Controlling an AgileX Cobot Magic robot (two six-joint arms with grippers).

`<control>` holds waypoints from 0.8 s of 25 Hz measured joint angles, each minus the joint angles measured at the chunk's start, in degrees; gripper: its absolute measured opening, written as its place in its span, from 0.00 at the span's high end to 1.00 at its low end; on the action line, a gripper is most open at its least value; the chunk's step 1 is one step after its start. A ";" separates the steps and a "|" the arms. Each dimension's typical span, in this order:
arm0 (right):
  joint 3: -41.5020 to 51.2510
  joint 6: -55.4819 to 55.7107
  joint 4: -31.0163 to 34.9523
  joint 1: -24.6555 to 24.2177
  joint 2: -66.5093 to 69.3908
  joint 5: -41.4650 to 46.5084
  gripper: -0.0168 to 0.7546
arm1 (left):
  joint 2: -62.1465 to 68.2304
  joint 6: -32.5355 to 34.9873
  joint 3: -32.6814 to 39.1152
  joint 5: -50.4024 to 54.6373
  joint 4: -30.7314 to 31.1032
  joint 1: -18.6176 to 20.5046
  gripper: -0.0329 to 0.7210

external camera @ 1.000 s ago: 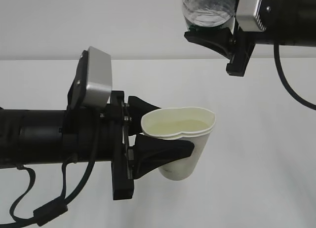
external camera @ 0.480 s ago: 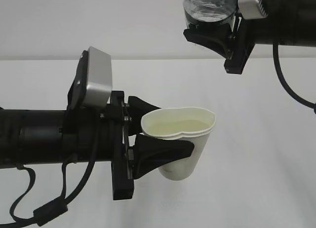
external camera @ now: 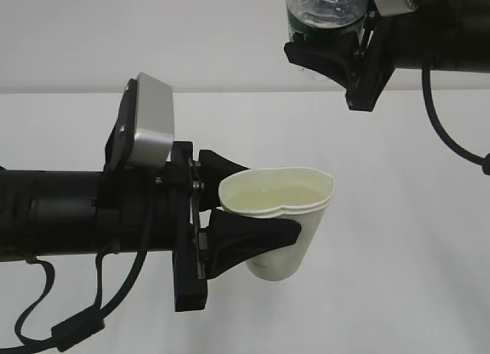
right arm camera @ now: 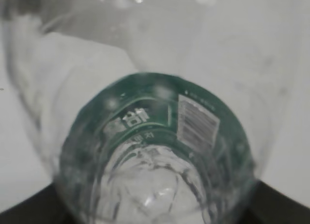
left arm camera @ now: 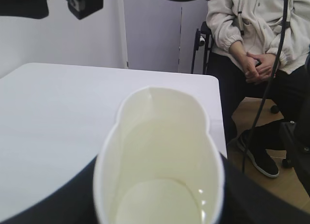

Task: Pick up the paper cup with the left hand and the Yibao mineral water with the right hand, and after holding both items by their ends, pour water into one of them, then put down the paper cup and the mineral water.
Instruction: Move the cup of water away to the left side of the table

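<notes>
Above the white worktop [external camera: 398,216] we've got the left hand [external camera: 253,204] clamped on the paper cup [external camera: 279,220] — fingers squeezing the rim into an oval, with the cup upright, off the surface and holding some pale liquid. Up toward the far right edge, the right hand [external camera: 337,51] is gripping the Yibao mineral water [external camera: 325,9] — we see the green label band [right arm camera: 160,117] through the clear plastic. Bottle and cup are well apart.
</notes>
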 joint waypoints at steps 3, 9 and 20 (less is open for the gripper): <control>0.00 1.44 0.00 0.00 0.00 0.00 0.41 | 0.00 0.00 0.00 0.10 0.00 0.00 0.46; 0.00 3.05 0.00 0.00 0.00 0.10 0.41 | 0.00 -0.33 0.00 0.21 0.23 0.00 0.46; 0.00 8.89 0.00 0.00 0.00 0.21 0.41 | 0.00 -1.01 0.00 0.42 0.69 0.00 0.46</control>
